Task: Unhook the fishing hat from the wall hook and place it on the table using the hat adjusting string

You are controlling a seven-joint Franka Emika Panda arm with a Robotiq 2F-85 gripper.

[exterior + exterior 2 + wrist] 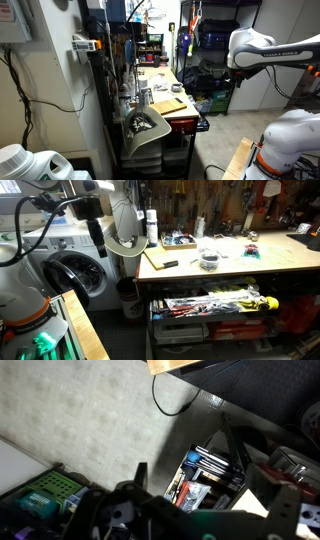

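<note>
The fishing hat [143,122] hangs at the near end of the table [165,78], just above the pale grey stacked trays [145,152]. It is small in frame, and what it hangs from cannot be made out. Here it shows khaki with a darker hollow. In an exterior view it reads paler [126,242], a floppy ring of brim beside the table's end.

The hat adjusting string is too thin to pick out in either exterior view. The wrist view offers a thin dark loop [165,400] dangling below the table corner, but whether that is the string cannot be told.

The gripper [99,242] hangs off the table's end, not touching the hat, dark against the washing machine [70,275]. Its jaws are a dark blur low in the wrist view, and they are wide apart.

Bare floor [80,420] lies open beneath. The tabletop is cluttered with small items, and tool drawers [215,305] are packed in under it.
</note>
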